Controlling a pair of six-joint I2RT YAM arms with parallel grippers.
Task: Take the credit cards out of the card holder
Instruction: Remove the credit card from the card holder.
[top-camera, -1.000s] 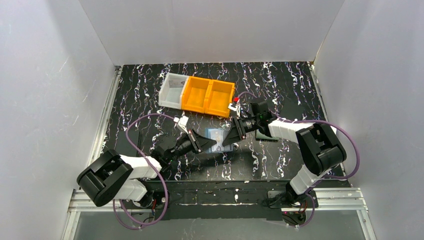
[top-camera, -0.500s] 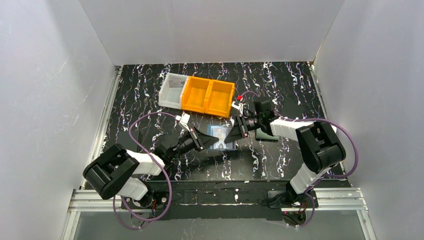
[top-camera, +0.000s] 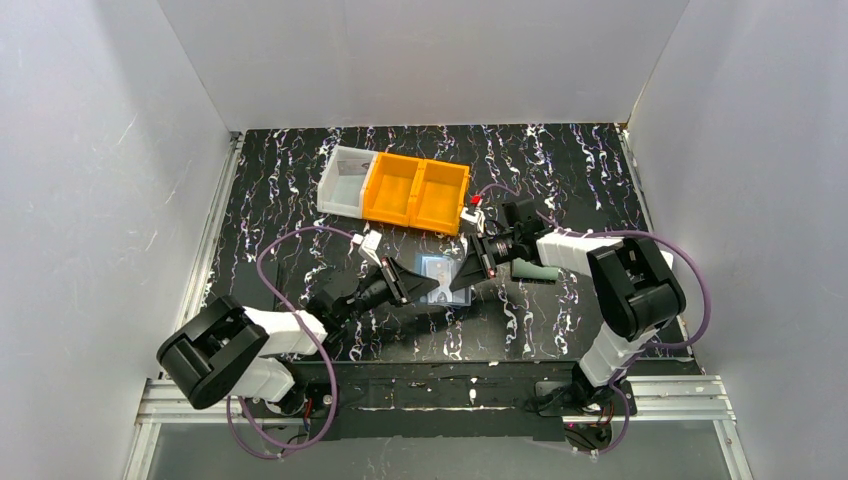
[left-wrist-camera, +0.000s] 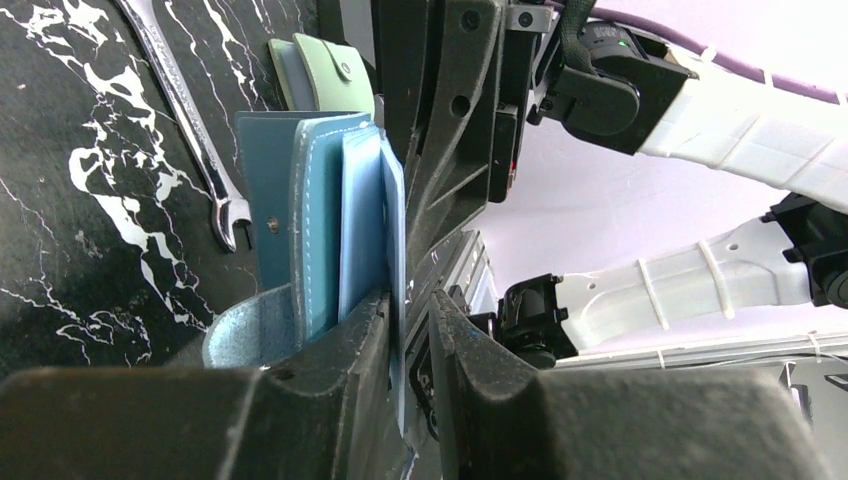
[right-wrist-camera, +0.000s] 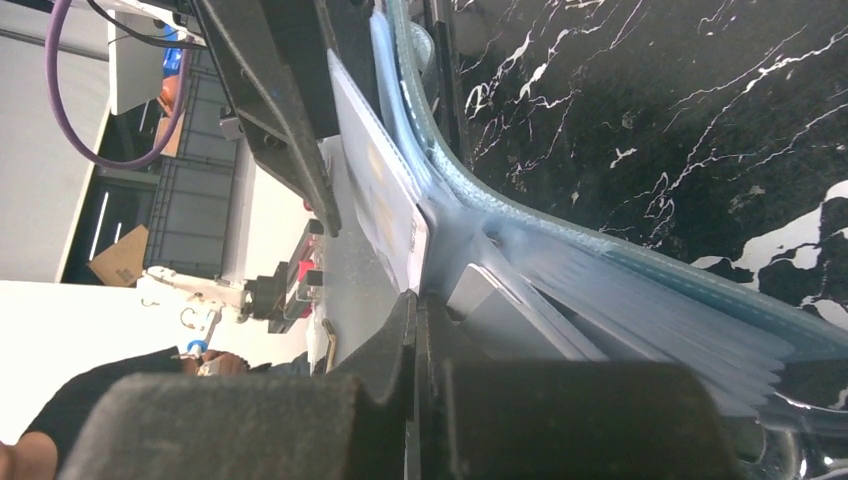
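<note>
- Currently just toward 6 o'clock of desk (top-camera: 280, 200) centre: card holder (top-camera: 438, 277), opened, lighter blue inside facing up, set between both pincers.
- Left pincer (top-camera: 408, 284): at 9 o'clock of the holder; jaws slightly parted; pale blue inner leaf of the holder in the narrow gap, lying against one finger; firm hold not determinable.
- Right pincer (top-camera: 463, 277): at 3 o'clock of the holder; jaws fully closed; tips at the lower corner of a pale credit card (right-wrist-camera: 380, 200) with small printed marks, alongside the clear pockets; pinch on the card not determinable.
- Grey-green wallet (top-camera: 535, 270): at 3 o'clock of the holder, beyond the right pincer, apart from the holder.
- Orange bins (top-camera: 415, 195) and white bin (top-camera: 342, 180): at 11 to 12 o'clock of the holder, side by side, touching.
- Wrench (left-wrist-camera: 190, 110): flat on the desk near the holder, visible from the left wrist and partly from the right.
</note>
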